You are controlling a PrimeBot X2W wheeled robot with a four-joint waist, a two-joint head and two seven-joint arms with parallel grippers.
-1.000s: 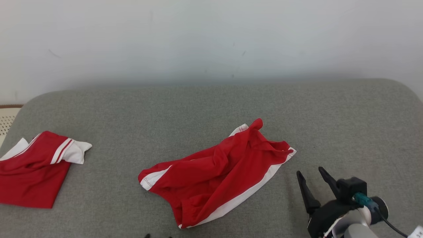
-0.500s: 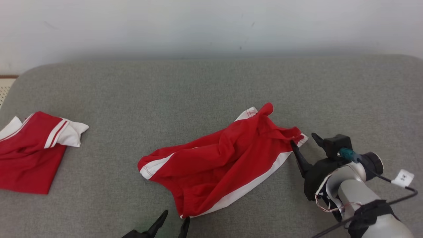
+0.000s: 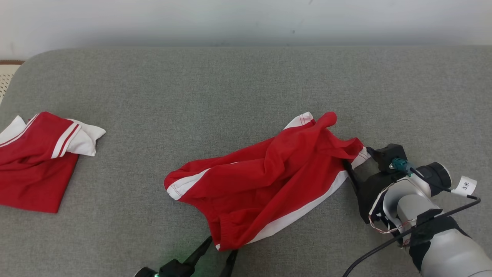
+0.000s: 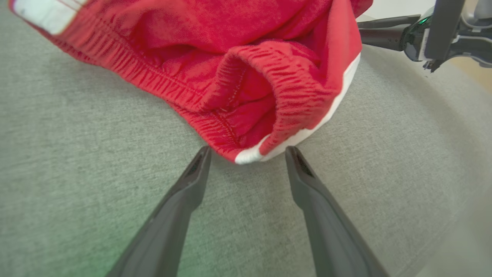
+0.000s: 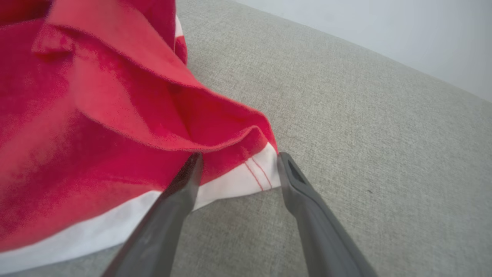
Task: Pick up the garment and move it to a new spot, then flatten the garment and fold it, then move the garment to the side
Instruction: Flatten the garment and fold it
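at the far left of the grey upholstered surface (image 3: 246, 84) lies a second red garment (image 3: 34, 165), bunched and well apart from the work; it looks to be no part of this step. the left gripper (image 3: 220, 252) comes in low at the near edge with its fingers spread. its tips sit on either side of the white-tipped corner of the elastic waistband (image 4: 269, 96), not pinching it yet.

the red garment (image 3: 269, 181), a pair of shorts with a white side stripe, lies crumpled near the middle of the surface, a little to the right. its long axis slants from near left to far right, with the waistband end toward the robot and the leg hem away and to the right.

the right gripper (image 3: 359, 158) is likewise spread, straddling the white hem corner (image 5: 250, 175) without closing on it. the two opposite corners are probably chosen so that lifting stretches the cloth rather than bunching it.
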